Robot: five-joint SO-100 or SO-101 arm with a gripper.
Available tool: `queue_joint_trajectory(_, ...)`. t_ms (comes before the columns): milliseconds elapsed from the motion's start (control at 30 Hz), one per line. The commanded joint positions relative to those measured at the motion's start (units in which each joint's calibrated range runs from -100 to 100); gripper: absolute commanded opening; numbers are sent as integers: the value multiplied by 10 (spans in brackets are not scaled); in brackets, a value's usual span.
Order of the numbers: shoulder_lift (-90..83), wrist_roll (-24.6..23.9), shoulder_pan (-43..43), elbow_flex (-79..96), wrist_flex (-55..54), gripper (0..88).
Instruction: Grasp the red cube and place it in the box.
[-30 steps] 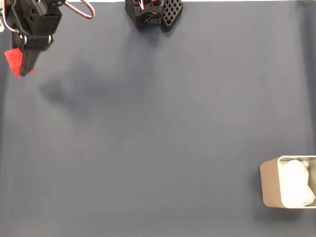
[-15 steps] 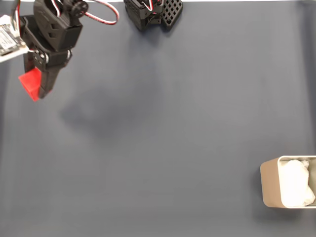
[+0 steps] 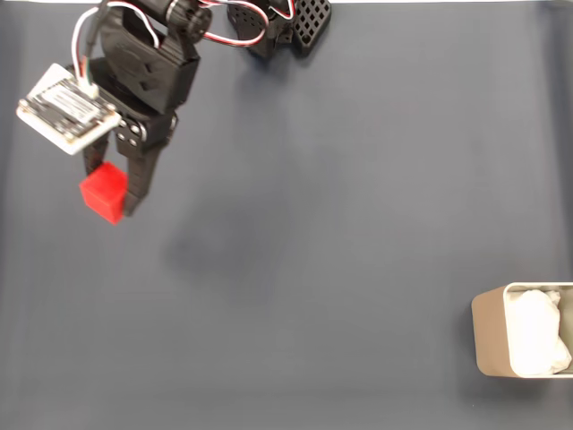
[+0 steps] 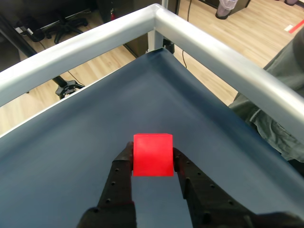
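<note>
Above bare blue cloth (image 3: 295, 269), gripper (image 3: 109, 204) clamps the red cube (image 3: 103, 192), well apart from the box (image 3: 488, 336).

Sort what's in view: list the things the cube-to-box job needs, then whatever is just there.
Needed for the job:
red cube, held in the pincer
box, with white padding inside

Just there:
dark table cover
metal frame rail
wooden floor

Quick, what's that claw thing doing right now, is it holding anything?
Gripper: closed on the red cube, one finger on each side, held up above the table.
</note>
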Motion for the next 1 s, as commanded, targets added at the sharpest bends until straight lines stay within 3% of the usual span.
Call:
queue_joint_trajectory(0,-27,6,-30,-37,3,102)
queue_joint_trajectory(967,-49,16,-273,-79,3,99)
